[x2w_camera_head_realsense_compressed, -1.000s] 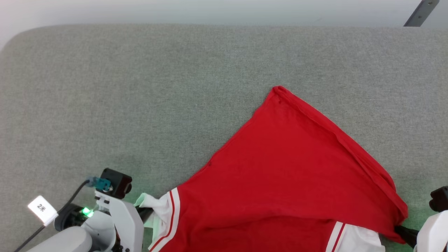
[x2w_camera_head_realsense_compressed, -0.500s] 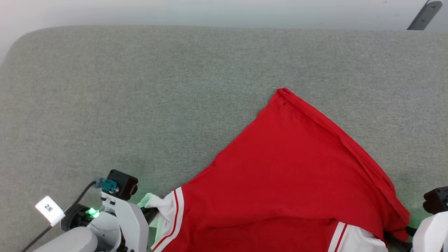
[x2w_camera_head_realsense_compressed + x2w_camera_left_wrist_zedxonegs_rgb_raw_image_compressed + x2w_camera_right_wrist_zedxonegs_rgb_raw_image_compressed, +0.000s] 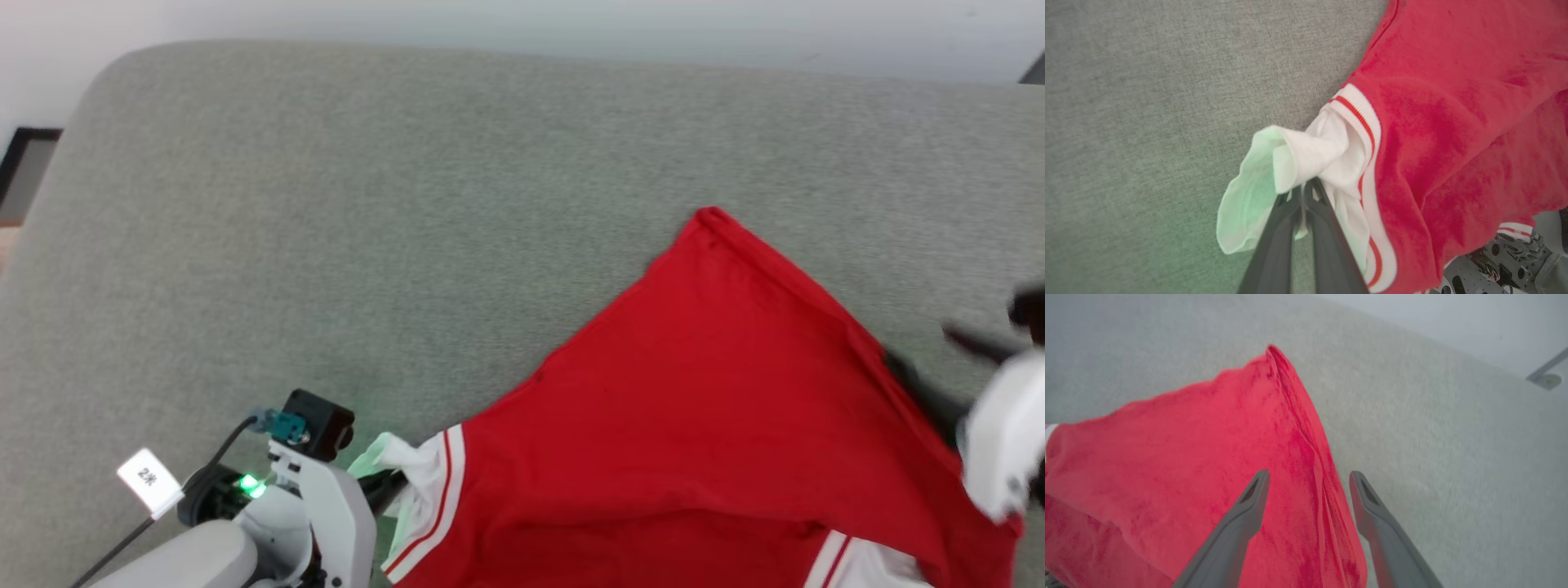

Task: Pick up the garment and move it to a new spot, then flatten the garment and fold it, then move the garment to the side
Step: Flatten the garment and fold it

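Grey padded surface (image 3: 326, 204): rounded far-left corner, wide bare area to the left of and beyond the cloth. Garment (image 3: 694, 425) lies near right, red, a rough triangle with its corner pointing away; the white sleeve has red-striped trim. Left gripper (image 3: 1303, 188) is pinched tight on the sleeve. Right gripper (image 3: 1309, 473) (blurred in head view) has its fingers wide apart over the red folded edge; contact unclear.

The left gripper (image 3: 1303, 192) pinches the bunched white sleeve (image 3: 1310, 157) of the garment (image 3: 1453, 102), its two dark fingers pressed together on the cloth. The sleeve's red-and-white striped trim (image 3: 1359, 114) curves beside the fingers. The red body spreads to the upper right over the grey fabric surface (image 3: 1147, 102).
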### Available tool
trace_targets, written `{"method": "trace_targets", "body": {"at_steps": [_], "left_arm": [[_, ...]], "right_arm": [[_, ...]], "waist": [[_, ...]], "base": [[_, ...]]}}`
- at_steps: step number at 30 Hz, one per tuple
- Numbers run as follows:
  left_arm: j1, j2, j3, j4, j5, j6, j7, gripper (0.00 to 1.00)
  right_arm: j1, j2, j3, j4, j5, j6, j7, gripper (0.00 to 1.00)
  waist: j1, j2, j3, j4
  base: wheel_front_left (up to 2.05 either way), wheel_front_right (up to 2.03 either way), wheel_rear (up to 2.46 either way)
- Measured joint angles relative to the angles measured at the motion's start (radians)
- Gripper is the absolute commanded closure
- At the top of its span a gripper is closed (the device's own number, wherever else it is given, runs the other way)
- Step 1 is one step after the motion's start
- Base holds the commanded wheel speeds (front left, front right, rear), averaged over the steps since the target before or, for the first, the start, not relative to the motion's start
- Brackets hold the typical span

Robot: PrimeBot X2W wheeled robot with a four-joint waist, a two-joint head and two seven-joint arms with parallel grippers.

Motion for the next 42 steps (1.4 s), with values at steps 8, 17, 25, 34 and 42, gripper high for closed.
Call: {"method": "trace_targets", "body": {"at_steps": [8, 17, 25, 34, 42], "left_arm": [[-0.045, -0.048, -0.007, 0.034, 0.016, -0.03, -0.001, 1.0], [-0.096, -0.112, -0.018, 0.088, 0.032, -0.073, -0.001, 1.0], [-0.131, -0.162, -0.027, 0.134, 0.04, -0.109, -0.005, 1.0], [-0.15, -0.179, -0.025, 0.181, 0.029, -0.134, -0.002, 1.0], [-0.24, -0.125, 0.001, 0.195, 0.032, -0.117, 0.067, 1.0]], "right_arm": [[-0.351, -0.008, 0.246, 0.297, -0.046, 0.0, -0.182, 0.0], [-0.651, 0.008, 0.519, 0.696, 0.002, 0.0, -0.235, 0.0], [-0.796, -0.001, 0.705, 0.902, 0.146, 0.0, -0.111, 0.0], [-0.888, -0.001, 0.791, 1.002, 0.271, 0.0, 0.023, 1.0], [-0.899, -0.005, 0.805, 1.03, 0.306, 0.001, -0.044, 1.0]], "waist": [[0.0, 0.0, 0.031, 0.056], [0.0, 0.0, 0.073, 0.129], [0.0001, 0.0, 0.106, 0.188], [0.0, 0.0, 0.113, 0.208], [0.0001, 0.0, 0.086, 0.182]], "base": [[0.0, 0.0, 0.0], [0.0, 0.0, 0.0], [0.0, 0.0, 0.0], [0.0, 0.0, 0.0], [0.0, 0.0, 0.0]]}}
